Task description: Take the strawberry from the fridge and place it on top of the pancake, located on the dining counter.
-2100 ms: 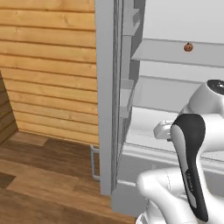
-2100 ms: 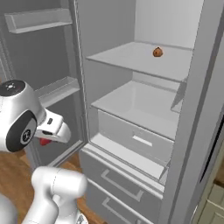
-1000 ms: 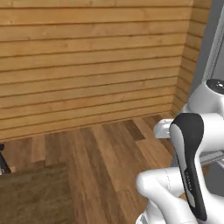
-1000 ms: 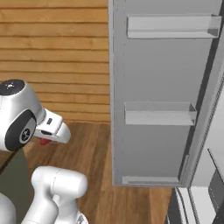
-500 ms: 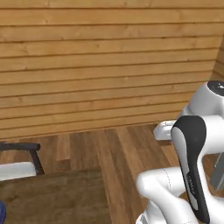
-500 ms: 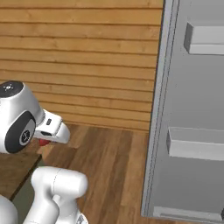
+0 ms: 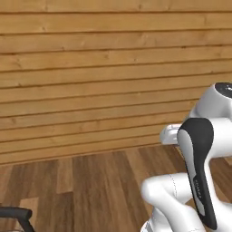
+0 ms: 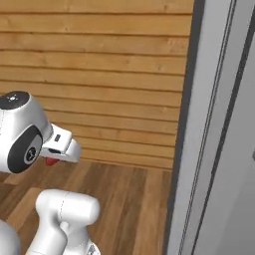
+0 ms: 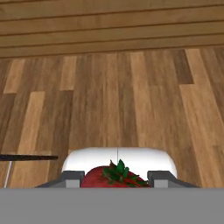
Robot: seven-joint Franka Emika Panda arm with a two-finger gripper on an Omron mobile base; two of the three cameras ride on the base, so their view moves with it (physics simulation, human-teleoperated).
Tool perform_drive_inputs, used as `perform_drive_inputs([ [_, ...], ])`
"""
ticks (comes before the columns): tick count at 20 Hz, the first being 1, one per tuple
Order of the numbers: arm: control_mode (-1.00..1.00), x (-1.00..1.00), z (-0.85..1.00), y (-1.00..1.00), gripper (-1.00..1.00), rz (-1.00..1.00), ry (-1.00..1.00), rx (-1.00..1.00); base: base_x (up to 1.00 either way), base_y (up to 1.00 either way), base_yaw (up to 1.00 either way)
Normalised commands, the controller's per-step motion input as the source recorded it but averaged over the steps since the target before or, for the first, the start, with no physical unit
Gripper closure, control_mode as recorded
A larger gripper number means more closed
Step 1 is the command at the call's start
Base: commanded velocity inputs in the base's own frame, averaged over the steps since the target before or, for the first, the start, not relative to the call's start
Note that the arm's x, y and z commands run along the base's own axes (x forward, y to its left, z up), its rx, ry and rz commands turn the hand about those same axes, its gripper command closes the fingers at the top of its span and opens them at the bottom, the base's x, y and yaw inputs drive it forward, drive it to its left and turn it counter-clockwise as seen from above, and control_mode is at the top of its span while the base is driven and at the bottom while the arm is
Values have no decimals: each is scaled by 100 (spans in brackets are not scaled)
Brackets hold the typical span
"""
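one strawberry (image 9: 114, 177), one tool (image 9: 117, 179) closed on it at 6 o'clock, one fridge (image 8: 219, 129), one plank wall (image 7: 99, 68).

Left base view: from behind the arm, facing the plank wall (image 7: 90, 68) across the wood floor (image 7: 90, 190). Right base view: same wall and floor, fridge (image 8: 209, 149) close beside. Hand view: tilted down near the floor, meeting the wall at the top.
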Motion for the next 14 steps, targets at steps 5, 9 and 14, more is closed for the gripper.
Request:
perform_drive_inputs([
  [5, 100, 0, 0, 0, 100, 0, 0, 0, 100, 2, 8],
  [9, 100, 0, 0, 0, 100, 0, 0, 0, 100, 5, 27],
  [14, 100, 0, 0, 0, 100, 0, 0, 0, 98, -2, 66],
])
